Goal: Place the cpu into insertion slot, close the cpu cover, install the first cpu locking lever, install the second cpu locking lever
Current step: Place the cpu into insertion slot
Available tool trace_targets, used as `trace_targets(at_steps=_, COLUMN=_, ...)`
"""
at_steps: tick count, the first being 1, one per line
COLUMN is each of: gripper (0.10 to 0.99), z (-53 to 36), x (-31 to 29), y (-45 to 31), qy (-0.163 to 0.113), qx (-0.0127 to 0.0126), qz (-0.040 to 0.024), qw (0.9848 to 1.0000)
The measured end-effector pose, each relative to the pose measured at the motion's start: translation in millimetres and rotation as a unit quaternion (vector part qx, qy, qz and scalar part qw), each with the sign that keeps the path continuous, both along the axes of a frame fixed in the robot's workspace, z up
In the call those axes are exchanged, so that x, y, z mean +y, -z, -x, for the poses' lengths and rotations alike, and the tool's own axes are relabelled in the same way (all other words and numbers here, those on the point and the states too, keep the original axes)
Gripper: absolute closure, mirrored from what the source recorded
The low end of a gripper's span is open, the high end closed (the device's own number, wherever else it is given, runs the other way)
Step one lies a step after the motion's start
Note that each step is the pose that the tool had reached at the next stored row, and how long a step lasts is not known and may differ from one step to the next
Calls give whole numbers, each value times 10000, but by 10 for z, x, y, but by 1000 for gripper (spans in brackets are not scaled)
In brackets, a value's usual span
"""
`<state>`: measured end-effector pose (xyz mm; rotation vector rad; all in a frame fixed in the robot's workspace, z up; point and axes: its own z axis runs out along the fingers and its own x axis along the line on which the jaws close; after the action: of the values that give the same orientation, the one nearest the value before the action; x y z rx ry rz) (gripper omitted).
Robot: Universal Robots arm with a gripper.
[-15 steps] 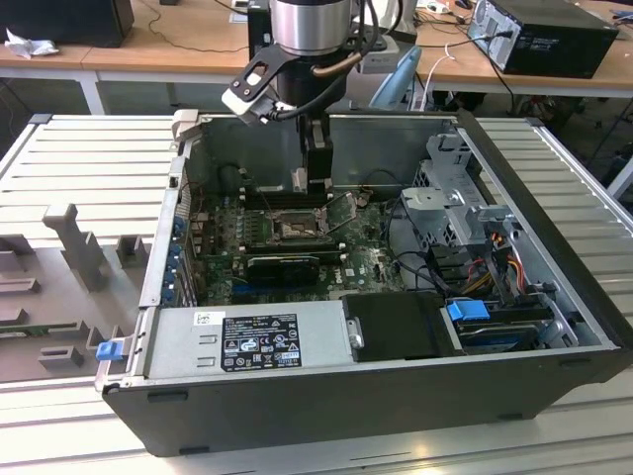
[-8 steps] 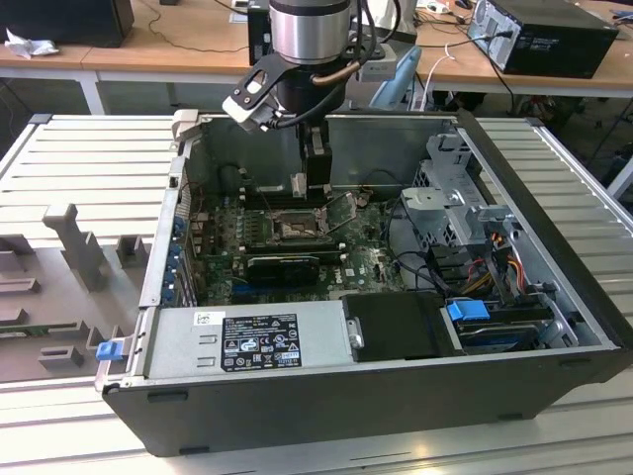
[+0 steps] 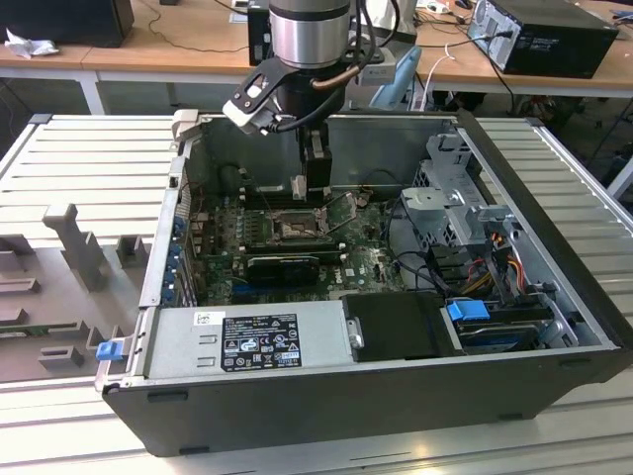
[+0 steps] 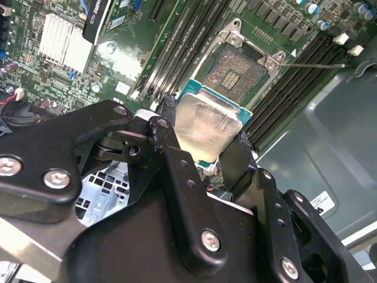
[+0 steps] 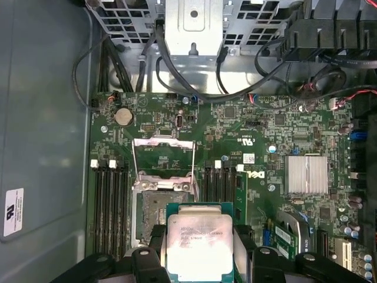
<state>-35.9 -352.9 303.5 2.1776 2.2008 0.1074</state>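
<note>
My gripper (image 3: pixel 310 190) hangs inside the open computer case, shut on the cpu (image 4: pixel 206 125), a pale silvery square chip on a green backing. In both wrist views the chip (image 5: pixel 199 239) sits between the black fingers (image 4: pixel 168 127), held a little above and to one side of the insertion slot (image 4: pixel 235 69). This slot (image 5: pixel 151 213) is a dark square socket with a silvery rim on the green board (image 3: pixel 294 227). The cpu cover (image 5: pixel 164 141) stands open, swung up off the socket. A thin wire locking lever (image 4: pixel 312 62) sticks out, unlatched.
Long black memory slots (image 5: pixel 109 206) flank the socket on both sides. A black graphics card (image 3: pixel 282 265) lies near the socket. The power supply (image 3: pixel 257 341) fills the case's front; a drive cage (image 3: pixel 445 203) with cables is at the exterior view's right. Grey case walls (image 5: pixel 41 147) stand close.
</note>
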Motion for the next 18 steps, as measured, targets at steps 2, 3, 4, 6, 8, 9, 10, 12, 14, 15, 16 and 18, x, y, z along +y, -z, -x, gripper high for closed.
trace_targets(at_steps=2, gripper=545, z=2, x=0, y=43, qy=0, qx=0, qz=0, qw=10000)
trace_targets(at_steps=3, gripper=545, z=3, x=0, y=61, qy=1, qx=-1, qz=0, qw=10000)
trace_targets(at_steps=4, gripper=545, z=2, x=0, y=69, qy=1, qx=0, qz=0, qw=10000)
trace_targets(at_steps=6, gripper=545, z=2, x=0, y=79, qy=1, qx=0, qz=0, qw=10000)
trace_targets(at_steps=8, gripper=545, z=2, x=0, y=85, qy=1, qx=0, qz=0, qw=10000)
trace_targets(at_steps=9, gripper=545, z=3, x=0, y=97, qy=1, qx=-1, qz=-1, qw=10000)
trace_targets(at_steps=10, gripper=545, z=4, x=0, y=133, qy=1, qx=0, qz=0, qw=10000)
trace_targets(at_steps=12, gripper=545, z=5, x=18, y=197, qy=2, qx=0, qz=1, qw=10000)
trace_targets(at_steps=14, gripper=545, z=4, x=41, y=240, qy=1, qx=-1, qz=0, qw=10000)
trace_targets(at_steps=15, gripper=545, z=4, x=62, y=278, qy=1, qx=-1, qz=0, qw=10000)
trace_targets(at_steps=16, gripper=545, z=4, x=71, y=300, qy=1, qx=-1, qz=0, qw=10000)
trace_targets(at_steps=18, gripper=545, z=3, x=85, y=361, qy=0, qx=0, qz=0, qw=10000)
